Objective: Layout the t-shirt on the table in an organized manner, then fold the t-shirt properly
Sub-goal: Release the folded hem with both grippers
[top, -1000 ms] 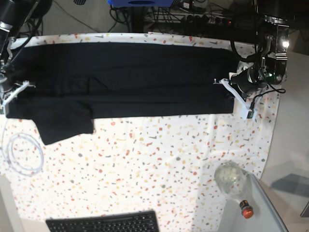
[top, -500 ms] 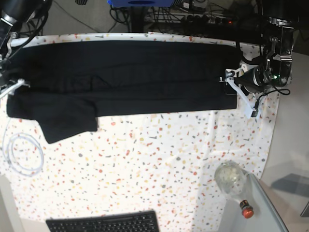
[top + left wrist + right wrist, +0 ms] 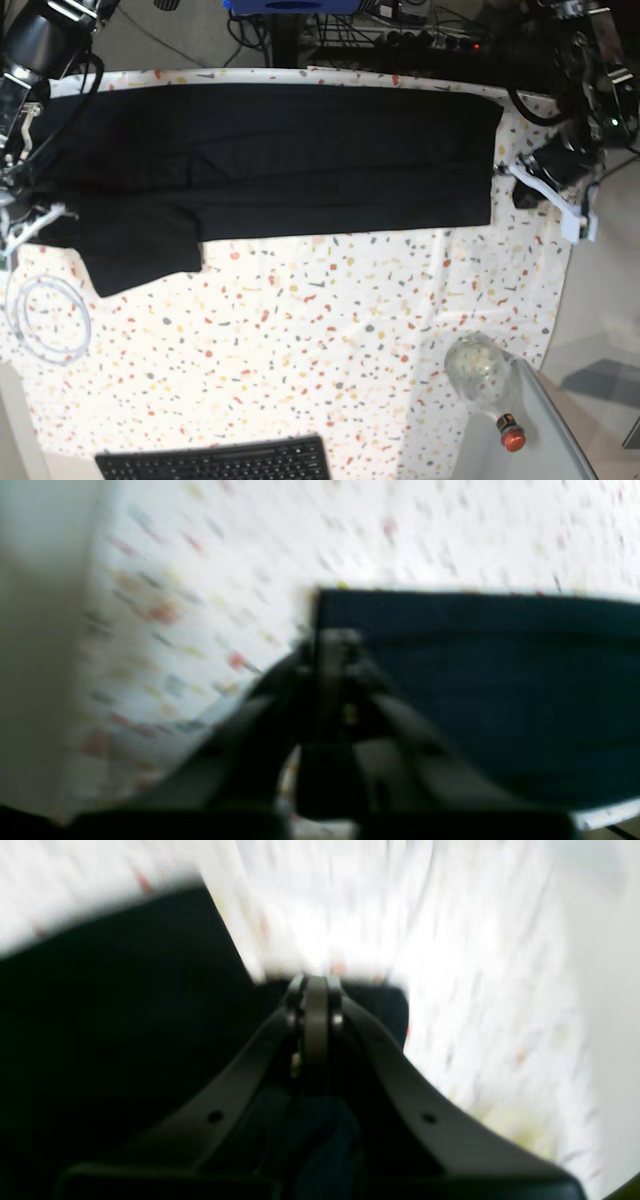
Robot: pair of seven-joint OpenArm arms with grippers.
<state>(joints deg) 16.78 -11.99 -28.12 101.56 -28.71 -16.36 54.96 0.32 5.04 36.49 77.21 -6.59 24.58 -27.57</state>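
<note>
T-shirt (image 3: 270, 160) lies as a long black band across the upper half of the table (image 3: 330, 340); layout looks done, folding seemingly only begun.

Near edge: keyboard (image 3: 215, 462) at lower centre, clear bottle (image 3: 480, 375) lower right, white cable loop (image 3: 48, 318) at left, all off the cloth. One sleeve hangs below the band at left, so folds likely remain. Left gripper (image 3: 555, 200) at right of frame, jaws together, clear of the hem. Right gripper (image 3: 25, 225) at far left, jaws pressed together; grip on cloth unclear. Wrist views, blurred, show the closed tips; base view alone shows the whole garment.
</note>
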